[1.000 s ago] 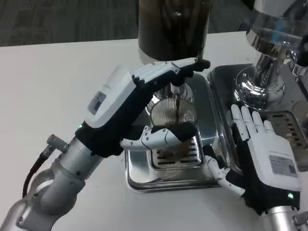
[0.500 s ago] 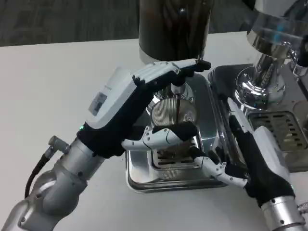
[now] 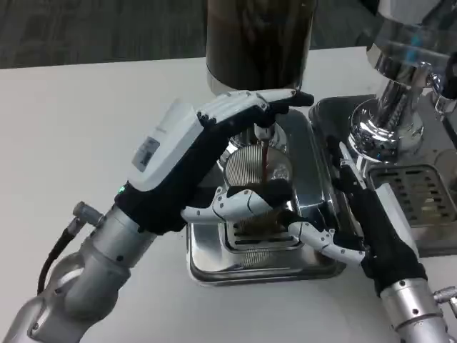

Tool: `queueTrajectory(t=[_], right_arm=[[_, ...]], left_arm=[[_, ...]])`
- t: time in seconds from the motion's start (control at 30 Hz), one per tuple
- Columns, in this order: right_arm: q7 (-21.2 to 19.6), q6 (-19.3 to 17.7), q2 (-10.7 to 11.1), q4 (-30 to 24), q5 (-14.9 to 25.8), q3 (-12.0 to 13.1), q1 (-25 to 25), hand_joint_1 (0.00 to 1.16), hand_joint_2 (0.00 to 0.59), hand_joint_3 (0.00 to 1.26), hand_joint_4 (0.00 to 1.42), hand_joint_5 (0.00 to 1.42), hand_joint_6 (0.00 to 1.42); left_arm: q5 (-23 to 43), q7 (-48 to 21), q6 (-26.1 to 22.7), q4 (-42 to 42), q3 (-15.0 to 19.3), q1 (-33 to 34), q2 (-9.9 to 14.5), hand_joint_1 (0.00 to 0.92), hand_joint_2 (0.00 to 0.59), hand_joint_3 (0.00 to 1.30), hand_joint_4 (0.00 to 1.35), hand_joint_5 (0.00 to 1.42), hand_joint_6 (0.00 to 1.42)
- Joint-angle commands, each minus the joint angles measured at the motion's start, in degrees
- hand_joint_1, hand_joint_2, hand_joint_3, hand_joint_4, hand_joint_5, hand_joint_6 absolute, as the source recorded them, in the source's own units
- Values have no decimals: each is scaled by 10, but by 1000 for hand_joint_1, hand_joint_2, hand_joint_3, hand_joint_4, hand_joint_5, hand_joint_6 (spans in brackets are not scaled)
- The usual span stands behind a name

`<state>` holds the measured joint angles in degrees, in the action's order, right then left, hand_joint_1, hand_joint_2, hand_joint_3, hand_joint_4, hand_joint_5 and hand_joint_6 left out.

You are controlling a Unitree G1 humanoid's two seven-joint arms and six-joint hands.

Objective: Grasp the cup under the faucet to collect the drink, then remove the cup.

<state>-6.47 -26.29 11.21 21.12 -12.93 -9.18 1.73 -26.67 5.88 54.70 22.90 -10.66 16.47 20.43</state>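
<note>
One clear cup (image 3: 258,209) stood on the drip tray (image 3: 314,186), under the single faucet (image 3: 264,133), a dark stream falling in. The left hand (image 3: 207,153) was above it, fingers at the faucet lever. Right of the cup, the right hand (image 3: 364,214) stood edge-on, fingers apart, grasping nothing.

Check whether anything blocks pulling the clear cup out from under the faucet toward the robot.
Possibly: the right hand reaches across the front of the shiny metal drip tray, just right of the clear cup.
</note>
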Motion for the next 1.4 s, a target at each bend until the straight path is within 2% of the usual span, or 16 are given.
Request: queueTrajectory(t=[0.03,0.6,0.67,0.77,1.07,1.3,1.4], right_arm=[[12,-22,-10,29,8,5,20,710,170,0,0,0,84],[24,-55,-25,101,3,2,62,703,166,0,0,0,129],[25,-58,-26,107,3,2,67,709,169,0,0,0,148],[29,-60,-26,111,5,3,68,705,170,0,0,0,151],[28,-68,-31,125,3,3,76,694,174,0,0,0,169],[27,-75,-36,136,2,4,80,692,174,0,0,0,171],[29,-77,-37,137,3,5,81,691,175,0,0,0,172]], left_arm=[[-16,-21,-2,-6,-18,-16,9,0,156,315,285,391,278],[-17,-15,-17,-24,-16,-30,13,0,156,320,285,387,276],[-18,-11,-18,-26,-12,-31,14,0,157,297,250,361,260],[-19,6,-21,-48,7,-38,12,0,157,270,184,313,229],[-1,28,-55,-100,74,-45,16,0,167,251,133,285,208],[6,55,-52,-115,119,-65,14,0,165,208,80,256,189],[-30,94,-54,-145,152,-91,9,0,167,207,80,252,189]])
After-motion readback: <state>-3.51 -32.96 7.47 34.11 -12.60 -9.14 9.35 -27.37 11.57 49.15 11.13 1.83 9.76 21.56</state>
